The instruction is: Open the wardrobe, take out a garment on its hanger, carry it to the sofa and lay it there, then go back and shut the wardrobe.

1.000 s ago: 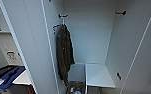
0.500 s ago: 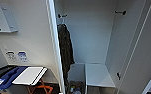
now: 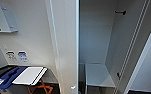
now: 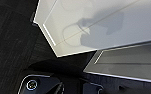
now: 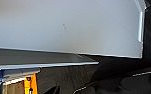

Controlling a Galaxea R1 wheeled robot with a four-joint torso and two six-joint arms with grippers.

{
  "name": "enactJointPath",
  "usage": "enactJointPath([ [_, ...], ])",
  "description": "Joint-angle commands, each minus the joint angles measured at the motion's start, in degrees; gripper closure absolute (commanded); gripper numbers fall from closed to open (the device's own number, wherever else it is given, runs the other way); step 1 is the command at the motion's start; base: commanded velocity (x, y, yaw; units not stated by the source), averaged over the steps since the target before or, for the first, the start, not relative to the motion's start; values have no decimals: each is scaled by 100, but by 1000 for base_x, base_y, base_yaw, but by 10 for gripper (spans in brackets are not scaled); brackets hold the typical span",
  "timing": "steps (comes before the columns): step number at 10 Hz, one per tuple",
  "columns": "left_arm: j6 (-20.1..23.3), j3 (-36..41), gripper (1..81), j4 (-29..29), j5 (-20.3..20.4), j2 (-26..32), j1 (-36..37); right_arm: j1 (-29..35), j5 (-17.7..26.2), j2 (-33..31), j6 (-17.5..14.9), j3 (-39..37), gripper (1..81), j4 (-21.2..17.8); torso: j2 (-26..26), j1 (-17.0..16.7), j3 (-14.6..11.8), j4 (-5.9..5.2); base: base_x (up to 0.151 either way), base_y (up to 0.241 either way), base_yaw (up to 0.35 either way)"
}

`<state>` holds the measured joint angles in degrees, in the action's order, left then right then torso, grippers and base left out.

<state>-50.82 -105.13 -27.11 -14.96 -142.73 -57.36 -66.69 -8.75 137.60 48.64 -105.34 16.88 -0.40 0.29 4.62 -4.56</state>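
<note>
Both claws' spread cannot be told; the wardrobe [image 3: 98, 50] stands open.

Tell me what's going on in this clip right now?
The robot stands close in front of the wardrobe, whose doors are open. The part of the white interior that shows holds no garment, just a black hook high on the side wall. A small table with a white board stands to the left. Nothing is seen being held.

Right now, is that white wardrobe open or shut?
Open. The wardrobe shows its plain white inside, with a black hook high on the side wall and its door swung out toward the camera.
</note>
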Motion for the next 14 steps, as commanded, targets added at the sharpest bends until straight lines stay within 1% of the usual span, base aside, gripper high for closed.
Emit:
enactJointPath([
  [1, 55, -428, 10, -1013, 89, -483, -437, 380, 392, 508, -12, -407, 10, 508, 0, 0, 0, 0, 0, 0, 0],
  [3, 55, -928, 10, -1636, 246, -1045, -1132, 564, 453, 736, -21, -416, 10, 544, 0, 0, 0, 0, 0, 0, 0],
  [4, 55, -1192, 10, -1892, 412, -1248, -1475, 687, 471, 824, -12, -434, 10, 544, 0, 0, 0, 0, 0, 0, 0],
  [5, 55, -1422, 10, -2035, 669, -1355, -1800, 810, 489, 869, 5, -434, 10, 535, 0, 0, 0, 0, 0, 0, 0],
  [6, 55, -1739, 10, -2158, 924, -1443, -2020, 837, 576, 886, 5, -469, 10, 483, 0, 0, 0, 0, 0, 0, 0],
  [7, 55, -2055, 10, -2158, 1144, -1496, -2143, 733, 603, 939, 5, -609, 10, 535, 0, 0, 0, 0, 0, 0, 0],
  [8, 46, -2413, 10, -2105, 1449, -1548, -2214, 583, 828, 965, -47, -792, 10, 596, 0, 0, 0, 0, 0, 0, 0],
  [9, 20, -2635, 10, -2096, 1663, -1584, -2267, 442, 998, 922, -56, -1005, 10, 641, 0, 0, 0, 0, 0, 0, 0],
  [10, 11, -2750, 10, -2096, 1751, -1619, -2293, 362, 1007, 763, -12, -1102, 10, 632, 0, 0, 0, 0, 0, 0, 0],
  [12, 11, -2759, 10, -2096, 1751, -1628, -2294, 310, 1016, 289, 14, -1031, 10, 544, -2, 0, 0, 0, 0, 0, 0],
  [13, 19, -2759, 10, -2096, 1751, -1636, -2294, 344, 1024, 62, 23, -1066, 10, 345, -2, 0, 0, 0, 0, 0, 0],
  [14, 20, -2759, 10, -2096, 1751, -1645, -2311, 406, 1016, -105, 66, -1144, 10, 20, -2, -2, 0, 0, 0, 0, 0],
])
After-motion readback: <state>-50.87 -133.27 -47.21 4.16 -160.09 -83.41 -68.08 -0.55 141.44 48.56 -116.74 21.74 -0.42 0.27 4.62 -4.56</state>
